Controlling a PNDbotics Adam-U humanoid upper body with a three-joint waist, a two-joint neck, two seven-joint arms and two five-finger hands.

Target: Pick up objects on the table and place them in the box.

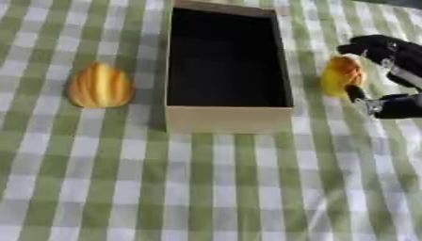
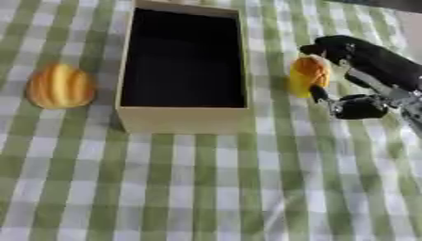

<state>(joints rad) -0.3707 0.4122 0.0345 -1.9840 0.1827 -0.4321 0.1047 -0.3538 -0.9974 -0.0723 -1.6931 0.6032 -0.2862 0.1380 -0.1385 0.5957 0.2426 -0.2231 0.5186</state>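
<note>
An open cardboard box (image 1: 227, 120) with a dark inside stands in the middle of the checked cloth. To its left lies a ribbed orange-yellow object (image 1: 99, 86), shaped like a shell, with nothing touching it. Just right of the box sits a smaller yellow-orange object (image 1: 339, 73). My right hand (image 2: 379, 61) comes in from the right edge and is curled round it, with fingers (image 1: 371, 44) over its far side and the thumb (image 1: 354, 92) at its near side. Whether the object still rests on the cloth I cannot tell. My left hand does not show.
A green and white checked cloth (image 1: 214, 188) covers the whole table. The wide near half holds no objects. The box's right wall stands close beside the held object.
</note>
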